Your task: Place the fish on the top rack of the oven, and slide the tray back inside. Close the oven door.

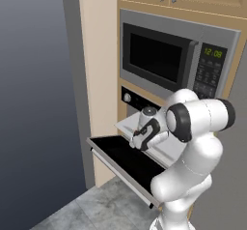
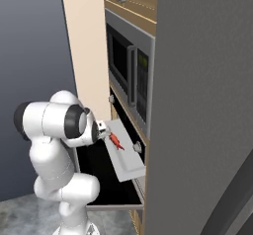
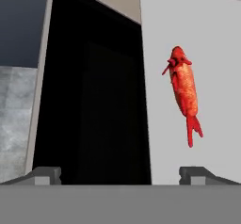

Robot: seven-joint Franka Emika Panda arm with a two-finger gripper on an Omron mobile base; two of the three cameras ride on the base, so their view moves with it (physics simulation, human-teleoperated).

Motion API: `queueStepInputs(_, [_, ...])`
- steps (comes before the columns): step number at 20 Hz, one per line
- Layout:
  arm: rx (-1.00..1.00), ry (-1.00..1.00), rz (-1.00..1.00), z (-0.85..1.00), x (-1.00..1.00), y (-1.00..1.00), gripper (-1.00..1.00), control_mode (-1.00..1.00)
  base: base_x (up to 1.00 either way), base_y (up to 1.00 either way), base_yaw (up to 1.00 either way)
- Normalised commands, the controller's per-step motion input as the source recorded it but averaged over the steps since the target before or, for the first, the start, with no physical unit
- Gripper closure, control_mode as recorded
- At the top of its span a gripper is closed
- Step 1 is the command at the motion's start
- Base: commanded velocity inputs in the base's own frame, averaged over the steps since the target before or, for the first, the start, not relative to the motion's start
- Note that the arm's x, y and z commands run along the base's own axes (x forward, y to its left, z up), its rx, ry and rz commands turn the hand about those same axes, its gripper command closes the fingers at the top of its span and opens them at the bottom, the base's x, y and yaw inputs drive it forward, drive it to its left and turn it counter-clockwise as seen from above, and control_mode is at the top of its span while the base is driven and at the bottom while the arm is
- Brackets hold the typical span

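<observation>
The gripper [image 3: 120, 173] stands wide open, holding nothing, above the edge of the pulled-out top rack [image 3: 216, 53]. The fish [image 3: 184, 90] lies on that rack, apparently untouched. Below hangs the lowered oven door [image 1: 126, 159]; beyond it lie a grey tiled floor [image 1: 89, 207] and a dark wall [image 1: 34, 93].

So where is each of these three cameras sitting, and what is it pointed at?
Left base view: behind the arm on its left, facing the microwave and the open oven door; the white arm rises at lower right.
Right base view: behind the arm on its right, looking along the oven front at the pulled-out top rack; the arm stands at lower left.
Hand view: on the hand, looking down at the fish lying on the rack; the open gripper has its fingertips at the bottom.
Both the right base and hand views show the fish.
</observation>
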Motion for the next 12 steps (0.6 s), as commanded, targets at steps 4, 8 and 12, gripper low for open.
queueStepInputs(4, [0.00,-0.04,0.00,-0.26,-0.20,0.46,-1.00,-1.00,0.00,0.00,0.00])
queueStepInputs(8, [0.00,0.00,0.00,-0.18,-0.45,0.41,-1.00,-1.00,0.00,0.00,0.00])
queueStepInputs(12, [0.00,-0.01,0.01,-0.11,-0.45,0.09,-1.00,-1.00,0.00,0.00,0.00])
